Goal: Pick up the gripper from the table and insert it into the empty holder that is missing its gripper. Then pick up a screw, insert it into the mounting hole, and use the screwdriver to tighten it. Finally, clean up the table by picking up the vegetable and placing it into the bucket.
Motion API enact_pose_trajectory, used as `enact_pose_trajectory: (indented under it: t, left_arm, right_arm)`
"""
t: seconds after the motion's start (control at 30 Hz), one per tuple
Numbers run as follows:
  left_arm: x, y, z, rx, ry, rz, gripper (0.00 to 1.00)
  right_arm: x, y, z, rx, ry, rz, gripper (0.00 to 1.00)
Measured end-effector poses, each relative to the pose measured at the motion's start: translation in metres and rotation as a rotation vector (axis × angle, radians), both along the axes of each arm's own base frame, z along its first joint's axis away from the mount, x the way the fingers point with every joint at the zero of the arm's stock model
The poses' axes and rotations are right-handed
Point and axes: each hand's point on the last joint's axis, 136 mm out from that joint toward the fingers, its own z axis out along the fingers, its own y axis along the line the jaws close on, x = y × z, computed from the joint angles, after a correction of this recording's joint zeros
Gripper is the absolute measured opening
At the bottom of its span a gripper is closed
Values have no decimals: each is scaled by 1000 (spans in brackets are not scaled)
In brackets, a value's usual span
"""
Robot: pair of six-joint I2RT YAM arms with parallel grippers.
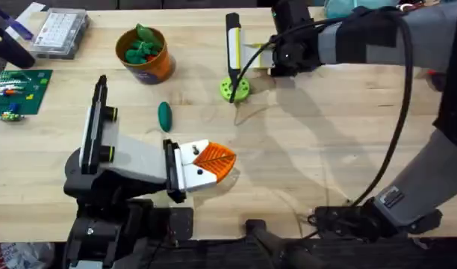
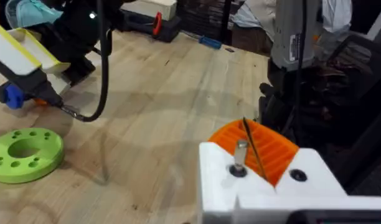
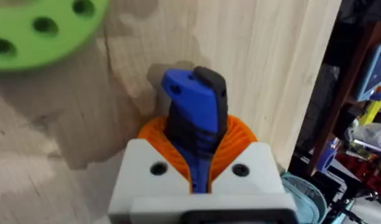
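Right hand [image 3: 197, 155]: reaching across to the far middle of the surface [image 1: 325, 134], opening its orange ribbed pads [image 3: 240, 134] around the screwdriver [image 3: 193, 115], with the blue body and black cap standing up between them. Hovering just beyond the green ring [image 1: 234, 89].

Left hand [image 1: 202, 168]: held still above the near middle of the surface, pointing to the right. How wide it is standing: fully shut.

Holder [image 1: 185, 173]: white block at the tip of the left arm, carrying the orange finger [image 1: 216, 159], which is jutting out from its front edge.

Screw [image 2: 239, 154]: small and metal, standing upright in one dark hole on the holder's top face, just beside the orange finger and apart from the second dark hole.

Vegetable [image 1: 164, 115]: dark green oval, lying bare on the surface between the bucket [image 1: 163, 66] and the left hand, touching neither.

Bucket: orange tub, sitting at the far left-centre, holding green toys with red bits.

Green ring: lying flat, well to the right of the vegetable.

Clear box [image 1: 60, 31]: sitting at the far left corner.

Green circuit board [image 1: 19, 90]: lying at the left edge, nearer than the clear box.
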Motion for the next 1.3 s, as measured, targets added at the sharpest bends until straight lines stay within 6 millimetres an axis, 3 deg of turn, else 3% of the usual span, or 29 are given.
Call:
enact_pose_trajectory:
  t: [0.3, 0.43, 0.5, 1.3]
  left_arm:
    - [0, 0, 0, 0, 0, 0, 12]
    - [0, 0, 0, 0, 0, 0, 12]
    - [0, 0, 0, 0, 0, 0, 12]
    - [0, 0, 0, 0, 0, 0, 12]
  right_arm:
    - [4, -5, 3, -5, -11, -9, 368]
    - [12, -4, 11, -4, -44, -10, 876]
    - [15, -3, 16, -3, -56, -10, 986]
    - [3, -12, 10, -61, 4, -28, 995]
